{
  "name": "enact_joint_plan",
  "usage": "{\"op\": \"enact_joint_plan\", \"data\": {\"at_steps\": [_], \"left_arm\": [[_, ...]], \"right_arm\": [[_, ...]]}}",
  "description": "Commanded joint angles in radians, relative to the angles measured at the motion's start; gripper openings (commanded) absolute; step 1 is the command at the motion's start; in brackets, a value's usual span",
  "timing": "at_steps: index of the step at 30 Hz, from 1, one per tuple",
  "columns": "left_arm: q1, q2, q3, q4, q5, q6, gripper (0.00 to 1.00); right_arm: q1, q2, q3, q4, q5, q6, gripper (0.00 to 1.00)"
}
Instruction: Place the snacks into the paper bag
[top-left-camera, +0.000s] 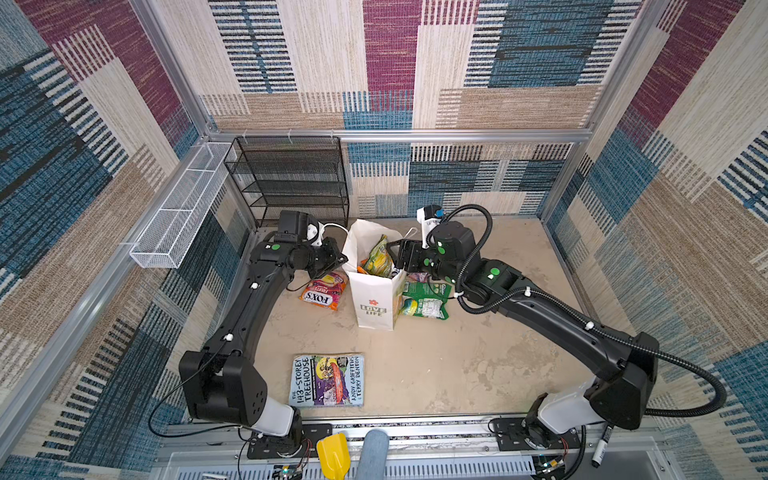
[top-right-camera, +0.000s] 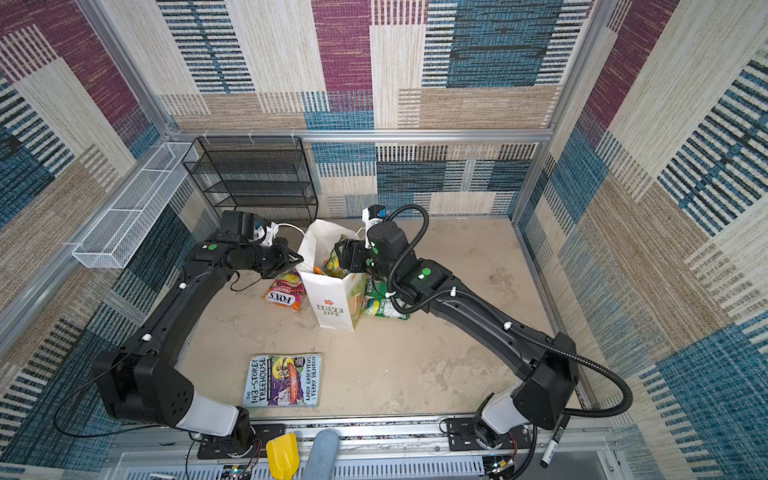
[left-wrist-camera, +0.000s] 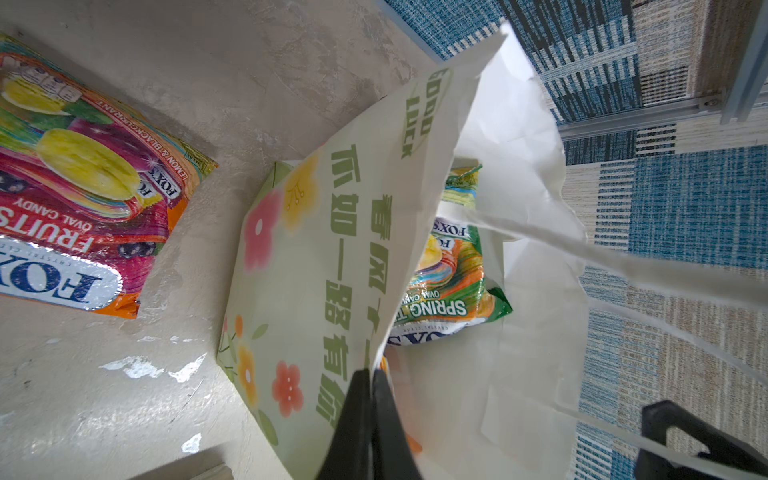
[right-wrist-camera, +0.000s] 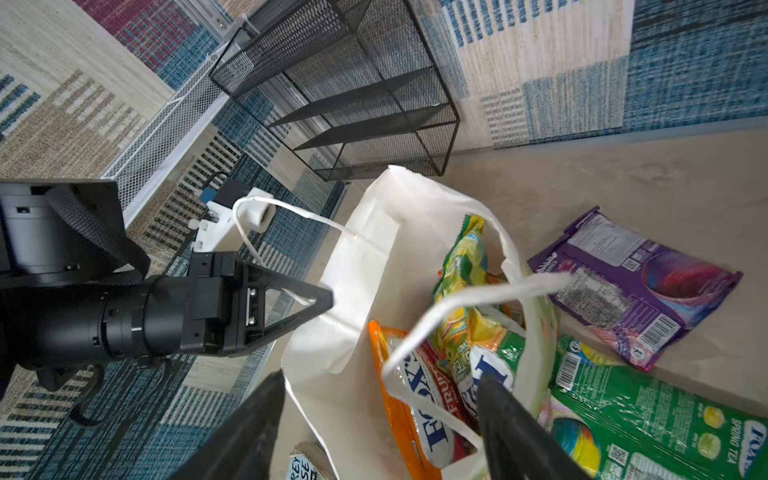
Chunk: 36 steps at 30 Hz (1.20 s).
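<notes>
Left jaws on the bag (top-left-camera: 374, 301), right jaws free above it, snacks partly in

My left jaws are clenched on the bag's rim, pinching the paper side wall, and my right jaws hang released and spread wide just over the bag's mouth, gripping nothing; the bag stands upright on the desk (top-left-camera: 457, 365) between the two; below my right jaws, inside the bag, a yellow-green packet (top-left-camera: 379, 257) stands on end with an orange packet (right-wrist-camera: 415, 409) beside it; outside, a pink-orange packet (top-left-camera: 324, 291) lies flat on the desk just under my left jaws, beside the bag; a green packet (top-left-camera: 426, 301) and a purple packet (right-wrist-camera: 636, 282) lie flat beside the bag on my right jaws' side; the book (top-left-camera: 328, 380) lies well apart from both jaws
</notes>
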<state>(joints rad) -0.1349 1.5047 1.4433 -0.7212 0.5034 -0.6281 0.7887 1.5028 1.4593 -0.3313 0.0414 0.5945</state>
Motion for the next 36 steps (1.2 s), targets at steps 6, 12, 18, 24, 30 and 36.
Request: {"op": "enact_joint_plan", "data": {"at_steps": [6, 12, 18, 24, 30, 36], "left_arm": [[0.002, -0.007, 0.006, -0.007, 0.000, 0.003, 0.00], [0.003, -0.019, 0.012, -0.009, 0.013, 0.002, 0.00], [0.001, -0.062, 0.028, 0.002, 0.035, 0.002, 0.00], [-0.010, -0.137, 0.107, 0.011, 0.005, -0.042, 0.00], [-0.139, -0.137, 0.210, 0.011, -0.080, -0.055, 0.00], [-0.303, 0.004, 0.326, 0.011, -0.088, -0.083, 0.00]], "right_arm": [[0.004, 0.074, 0.095, 0.020, -0.003, -0.036, 0.37], [0.003, 0.072, 0.129, 0.015, -0.027, -0.071, 0.00], [0.001, 0.054, 0.197, 0.004, -0.084, -0.121, 0.00], [-0.043, 0.062, 0.306, -0.034, -0.158, -0.134, 0.00], [-0.134, -0.021, 0.268, -0.043, -0.168, -0.132, 0.00], [-0.246, -0.183, 0.157, -0.050, -0.135, -0.128, 0.00]]}}
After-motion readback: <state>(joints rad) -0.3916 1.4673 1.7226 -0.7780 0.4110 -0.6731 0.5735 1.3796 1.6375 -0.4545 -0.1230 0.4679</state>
